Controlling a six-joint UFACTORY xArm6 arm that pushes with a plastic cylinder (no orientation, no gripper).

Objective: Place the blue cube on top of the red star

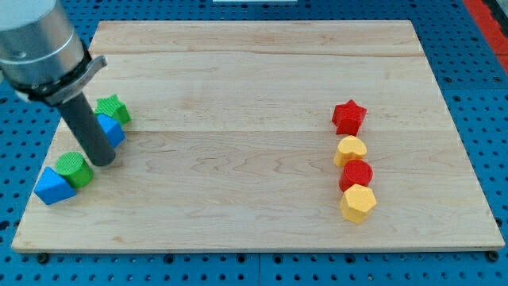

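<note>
The blue cube (111, 129) sits at the view's left, partly hidden behind my rod. The red star (348, 116) sits at the view's right, far from the cube. My tip (103, 161) rests on the board just below and left of the blue cube, close to it or touching its near side. A green star (113, 108) touches the cube's upper side.
A green cylinder (75, 168) and a blue block (53, 186) lie below left of my tip. Below the red star stand a yellow heart (351, 149), a red cylinder (356, 174) and a yellow hexagon (358, 203) in a column. The wooden board (254, 87) ends near them.
</note>
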